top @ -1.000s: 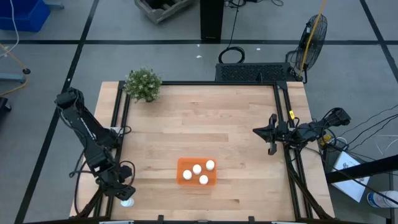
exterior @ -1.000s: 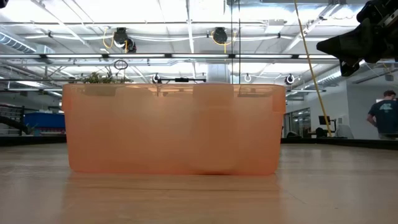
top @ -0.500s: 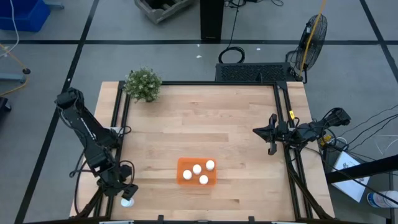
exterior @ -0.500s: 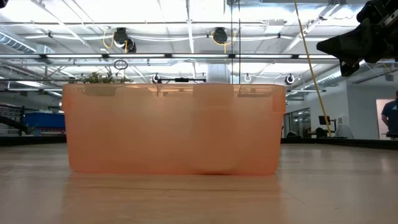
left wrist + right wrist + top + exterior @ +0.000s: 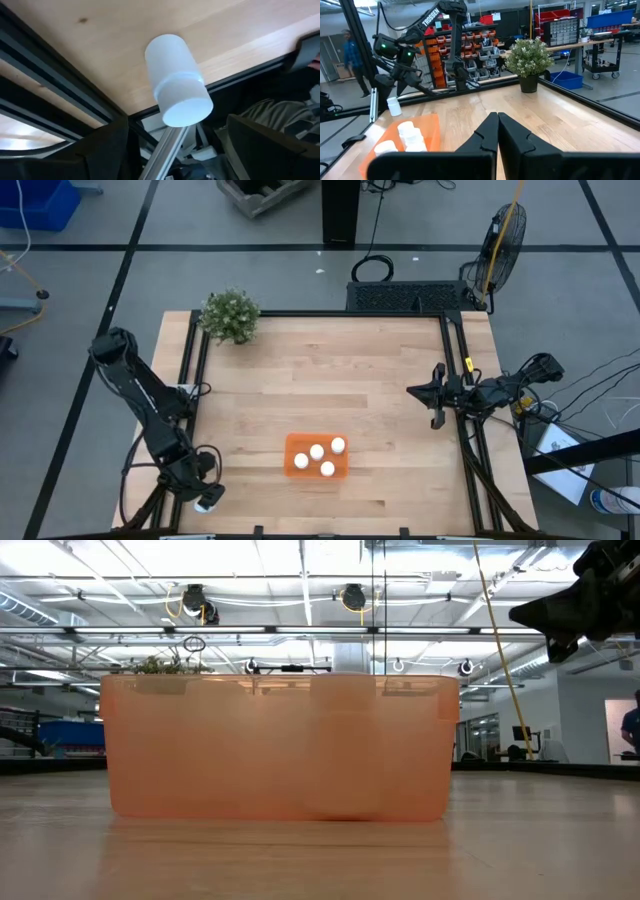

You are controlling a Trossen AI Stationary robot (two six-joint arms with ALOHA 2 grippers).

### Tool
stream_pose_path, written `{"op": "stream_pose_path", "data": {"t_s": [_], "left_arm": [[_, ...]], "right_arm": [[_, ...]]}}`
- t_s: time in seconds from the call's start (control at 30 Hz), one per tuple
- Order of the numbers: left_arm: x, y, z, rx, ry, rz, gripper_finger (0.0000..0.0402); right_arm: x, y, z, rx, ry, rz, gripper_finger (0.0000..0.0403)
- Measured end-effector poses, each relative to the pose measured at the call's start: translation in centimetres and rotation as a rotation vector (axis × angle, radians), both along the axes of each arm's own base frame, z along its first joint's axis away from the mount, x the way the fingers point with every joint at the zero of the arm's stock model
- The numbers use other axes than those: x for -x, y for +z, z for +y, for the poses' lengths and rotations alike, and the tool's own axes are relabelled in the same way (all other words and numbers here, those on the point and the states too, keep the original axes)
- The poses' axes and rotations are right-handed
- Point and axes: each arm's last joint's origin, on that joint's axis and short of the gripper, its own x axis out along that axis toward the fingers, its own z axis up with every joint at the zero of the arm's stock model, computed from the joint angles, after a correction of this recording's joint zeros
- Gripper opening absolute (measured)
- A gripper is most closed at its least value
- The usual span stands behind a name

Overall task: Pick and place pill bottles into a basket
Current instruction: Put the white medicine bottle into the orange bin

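A white pill bottle (image 5: 175, 75) stands upright at the table's near left corner, close to the edge; it also shows in the high view (image 5: 204, 505) and the right wrist view (image 5: 394, 106). My left gripper (image 5: 207, 497) is open just above it, with one finger (image 5: 105, 150) on each side, apart from the bottle. The orange basket (image 5: 290, 470) sits near the table's front middle and holds several white bottles (image 5: 316, 451). My right gripper (image 5: 435, 395) is shut and empty, raised at the table's right side.
A green potted plant (image 5: 230, 315) stands at the far left corner. Black frame rails (image 5: 190, 380) run along the table's sides. Bare wood lies between the basket and the plant. A person (image 5: 355, 55) walks in the room beyond the table.
My left gripper has gone toward the table's near edge, over the lone bottle, and now partly covers it in the high view. The bottle has stayed where it was.
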Motion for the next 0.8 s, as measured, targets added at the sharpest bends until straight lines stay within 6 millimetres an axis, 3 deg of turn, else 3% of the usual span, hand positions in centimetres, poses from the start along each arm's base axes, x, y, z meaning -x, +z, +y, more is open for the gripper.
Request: {"op": "stream_pose_path", "data": {"t_s": [0.8], "left_arm": [[-1.8, -0.6, 1.3, -0.075, 0.046, -0.076, 0.0336]], "right_arm": [[0.0, 0.0, 0.0, 0.001, 0.0, 0.001, 0.0]]}}
